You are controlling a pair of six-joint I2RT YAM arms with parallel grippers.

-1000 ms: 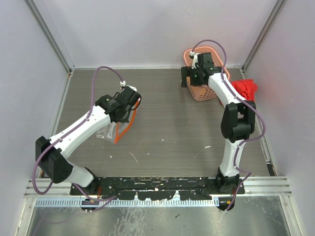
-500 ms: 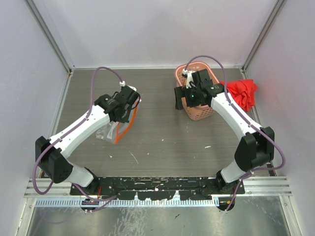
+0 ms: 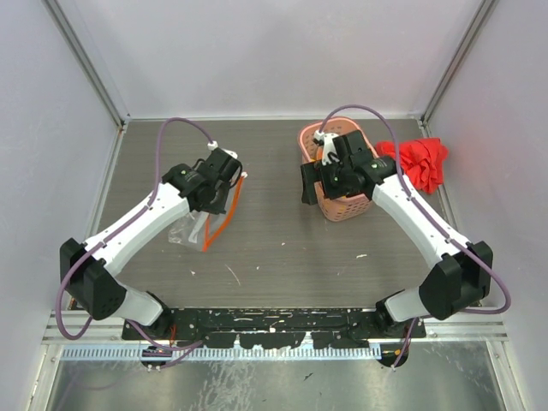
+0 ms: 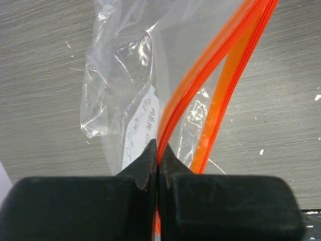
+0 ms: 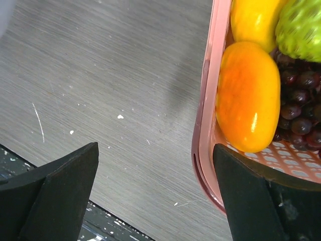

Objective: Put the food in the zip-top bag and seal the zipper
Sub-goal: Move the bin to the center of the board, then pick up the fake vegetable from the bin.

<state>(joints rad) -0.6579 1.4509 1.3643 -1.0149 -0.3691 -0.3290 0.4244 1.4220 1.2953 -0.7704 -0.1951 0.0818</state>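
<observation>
Though wide, R jaws astride basket rim [image 5: 202, 125].

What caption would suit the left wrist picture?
Left hand pinching the orange zipper strip of the clear bag over the table.

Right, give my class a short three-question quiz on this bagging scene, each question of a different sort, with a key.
1. True or false: the left gripper is shut on the zipper of the zip-top bag.
2. Where is the food now? A: in the pink basket. B: in the zip-top bag. C: in the left gripper.
3. In one word, how do the jaws of the right gripper stand?
Key: 1 true; 2 A; 3 open, astride the pink basket's wall.
</observation>
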